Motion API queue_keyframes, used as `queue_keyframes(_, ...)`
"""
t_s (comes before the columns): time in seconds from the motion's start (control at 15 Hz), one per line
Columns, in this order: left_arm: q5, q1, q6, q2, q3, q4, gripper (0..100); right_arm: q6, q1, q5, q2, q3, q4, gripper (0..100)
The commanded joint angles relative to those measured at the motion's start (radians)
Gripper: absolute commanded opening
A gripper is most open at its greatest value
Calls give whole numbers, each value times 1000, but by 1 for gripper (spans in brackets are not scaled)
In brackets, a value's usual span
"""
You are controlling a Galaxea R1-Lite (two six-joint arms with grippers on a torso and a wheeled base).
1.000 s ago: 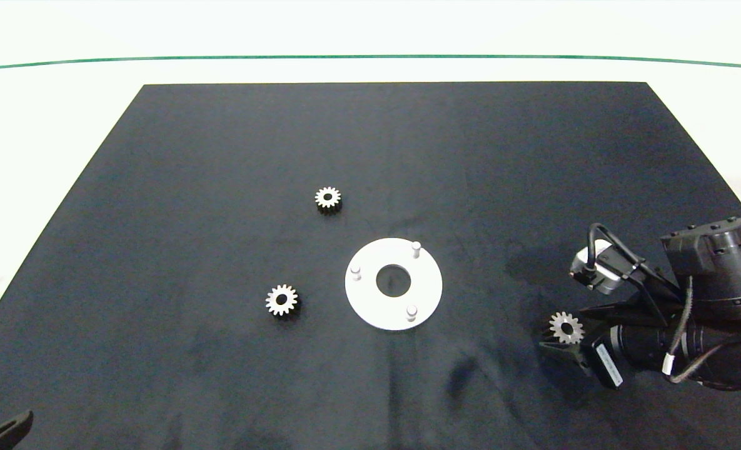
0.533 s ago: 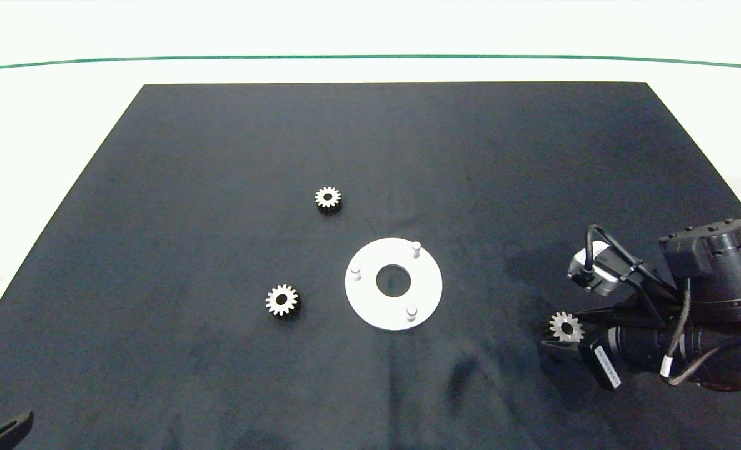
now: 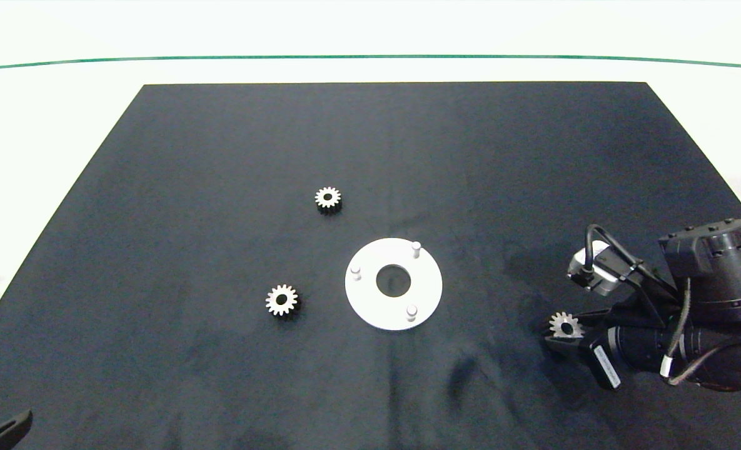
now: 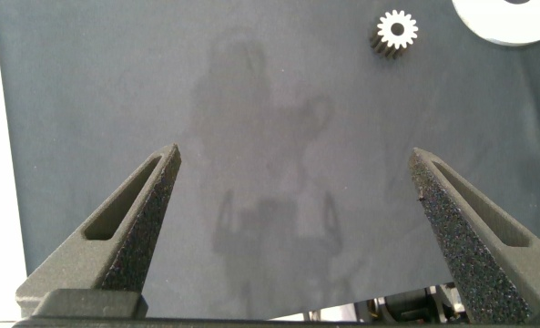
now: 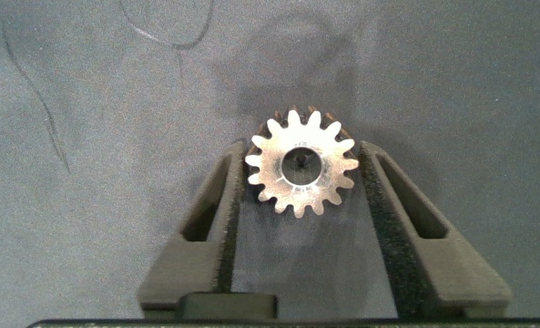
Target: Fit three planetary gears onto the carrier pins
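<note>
Two planetary gears lie loose on the black mat: one [image 3: 327,198] beyond the white disc [image 3: 367,302] and one [image 3: 281,300] to its left. The disc's three carrier pins [image 3: 416,248] stand bare. At the right, my right gripper [image 3: 556,332] is shut on the third planetary gear [image 3: 564,325]; the right wrist view shows that gear [image 5: 301,164] lying flat, pinched between both pads [image 5: 231,205]. My left gripper [image 4: 297,159] is open and holds nothing, raised at the front left corner [image 3: 1,431], with the left-hand gear [image 4: 397,30] ahead of it.
The black mat [image 3: 220,137] covers most of the white table [image 3: 45,112]. A green line [image 3: 370,57] crosses the far side. The right arm's wrist and cable [image 3: 689,306] fill the mat's right front area.
The right gripper's fingers have drawn in around the gear at the right, and gear and gripper have shifted slightly. The left arm, the disc and the other two gears have not moved.
</note>
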Motion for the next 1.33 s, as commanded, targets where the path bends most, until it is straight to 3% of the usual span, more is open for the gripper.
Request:
queue_keyframes(0.07,0,0,0,-1,1,2,100,-2,-1,0,-1,1,-1,43)
queue_keyframes(0.6,0,0,0,-1,3,2,100,-2,-1,-2,6,0,-1,26)
queue_keyframes(1.0,0,0,2,-1,4,2,100,-5,22,0,-36,-98,25,22)
queue_keyframes(1.07,0,0,2,-1,4,2,100,-3,39,1,-44,-131,61,22)
queue_keyframes(1.2,0,0,2,-2,6,2,100,9,85,3,-54,-224,193,22)
queue_keyframes(1.33,0,-1,2,-18,12,2,100,56,161,3,-41,-287,249,22)
